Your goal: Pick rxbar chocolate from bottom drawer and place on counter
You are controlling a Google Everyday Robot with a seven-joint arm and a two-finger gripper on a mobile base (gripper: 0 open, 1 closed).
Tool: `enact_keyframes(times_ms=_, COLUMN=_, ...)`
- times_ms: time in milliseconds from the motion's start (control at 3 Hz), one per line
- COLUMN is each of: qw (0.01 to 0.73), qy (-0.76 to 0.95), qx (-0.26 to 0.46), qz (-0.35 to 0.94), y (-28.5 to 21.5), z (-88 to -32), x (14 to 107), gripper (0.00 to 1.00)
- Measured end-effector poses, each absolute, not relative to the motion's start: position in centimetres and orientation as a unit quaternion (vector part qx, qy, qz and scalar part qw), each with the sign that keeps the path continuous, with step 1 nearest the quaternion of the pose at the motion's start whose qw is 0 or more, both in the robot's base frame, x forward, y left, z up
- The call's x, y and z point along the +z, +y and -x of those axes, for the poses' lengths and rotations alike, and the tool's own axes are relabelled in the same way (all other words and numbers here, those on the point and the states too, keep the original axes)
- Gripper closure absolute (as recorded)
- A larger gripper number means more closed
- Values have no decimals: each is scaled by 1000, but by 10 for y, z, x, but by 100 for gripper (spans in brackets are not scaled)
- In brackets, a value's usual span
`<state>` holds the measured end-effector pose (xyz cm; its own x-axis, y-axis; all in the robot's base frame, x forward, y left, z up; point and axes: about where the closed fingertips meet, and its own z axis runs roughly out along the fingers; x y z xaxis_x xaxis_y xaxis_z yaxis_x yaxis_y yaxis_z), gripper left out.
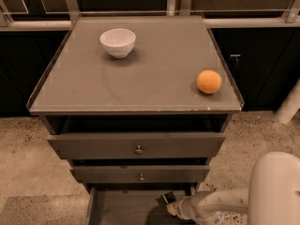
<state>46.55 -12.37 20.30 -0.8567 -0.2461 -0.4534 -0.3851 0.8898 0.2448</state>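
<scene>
The bottom drawer (122,207) is pulled out at the foot of the cabinet, and its flat floor shows. My gripper (169,205) reaches into it from the right on a white arm (211,205). A small black bar with a white mark, the rxbar chocolate (164,199), sits at the gripper's tip, near the drawer's back right, and appears to be held. The counter (154,74) is the grey glossy top above.
A white bowl (117,41) stands at the counter's back left and an orange (208,81) near its right edge. Two wider drawers with round knobs (138,149) are partly open above the bottom drawer. My white arm housing (276,191) fills the lower right.
</scene>
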Motion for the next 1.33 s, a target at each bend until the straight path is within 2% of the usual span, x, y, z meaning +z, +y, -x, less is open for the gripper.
enact_keyframes(times_ms=333, qw=212, qy=953, qx=161, qz=148, y=-177, z=-456, x=255, gripper=100)
enact_keyframes(times_ms=667, qw=228, qy=946, qx=187, qz=135, y=-214, z=-448, x=307, gripper=100)
enact_keyframes(times_ms=1000, qw=212, qy=942, qx=222, qz=137, y=-207, z=-430, x=314, gripper=100)
enact_keyframes(times_ms=1333, qw=212, qy=942, qx=222, qz=137, y=-207, z=-430, x=314, gripper=100)
